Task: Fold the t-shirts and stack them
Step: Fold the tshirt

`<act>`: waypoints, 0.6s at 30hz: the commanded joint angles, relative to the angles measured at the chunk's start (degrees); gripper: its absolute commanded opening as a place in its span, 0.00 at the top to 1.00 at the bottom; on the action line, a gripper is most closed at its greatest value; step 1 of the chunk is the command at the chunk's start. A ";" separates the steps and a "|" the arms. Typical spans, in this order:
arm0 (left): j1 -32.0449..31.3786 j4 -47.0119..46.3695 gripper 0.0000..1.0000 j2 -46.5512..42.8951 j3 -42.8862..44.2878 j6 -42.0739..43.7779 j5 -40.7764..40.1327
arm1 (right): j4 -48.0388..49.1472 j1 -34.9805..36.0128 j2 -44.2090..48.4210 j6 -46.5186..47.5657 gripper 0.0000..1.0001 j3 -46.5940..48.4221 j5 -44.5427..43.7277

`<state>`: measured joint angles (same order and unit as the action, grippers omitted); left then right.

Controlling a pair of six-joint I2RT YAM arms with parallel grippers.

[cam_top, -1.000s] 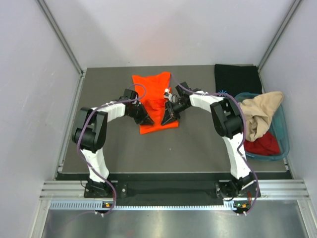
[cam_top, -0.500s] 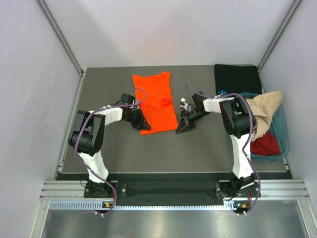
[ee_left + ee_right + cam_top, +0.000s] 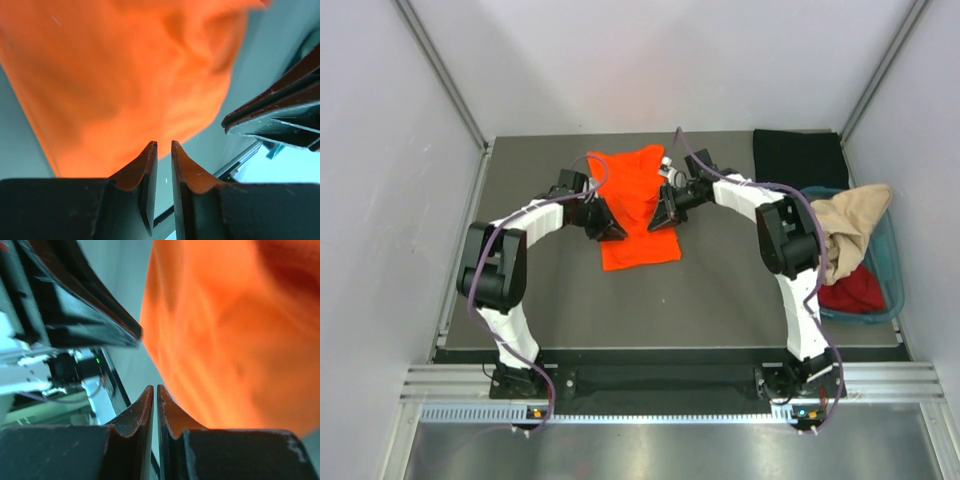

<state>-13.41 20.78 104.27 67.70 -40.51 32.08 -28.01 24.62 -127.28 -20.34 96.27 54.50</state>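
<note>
Orange shirt point(image 3: 638, 215): lies on the tabletop point(image 3: 720, 290), centre toward the far edge, long axis running far to near. Left fingers point(image 3: 608, 228): at its left side edge, drawn almost together with a thin slit, no cloth seen between. Right fingers point(image 3: 663, 217): at its right side edge, pressed together, no cloth seen between. The shirt lies between them, both arms about equally near. Black shirt point(image 3: 798, 158): far right corner. Beige shirt point(image 3: 855, 225) and red shirt point(image 3: 850, 292): in the tub point(image 3: 895, 270), right edge.
</note>
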 commanded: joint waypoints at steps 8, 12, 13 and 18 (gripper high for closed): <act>3.04 -9.26 0.78 12.18 7.00 -1.85 3.08 | 32.65 -0.71 -12.19 -23.86 0.93 5.42 2.02; 3.30 -9.17 0.79 13.24 7.27 -1.76 2.47 | 38.72 -2.21 -13.95 -28.17 0.93 5.95 0.35; 3.30 -9.09 0.79 13.33 7.09 -1.59 2.38 | 40.91 -2.99 -14.22 -29.92 0.93 5.95 0.00; 3.39 -8.38 0.80 13.94 7.00 -1.24 1.41 | 41.46 -4.84 -16.94 -33.10 0.93 8.23 -1.32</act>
<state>-10.39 14.04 117.23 73.30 -42.63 34.46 7.40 21.54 -142.43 -49.63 101.06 54.50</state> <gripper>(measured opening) 0.206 0.069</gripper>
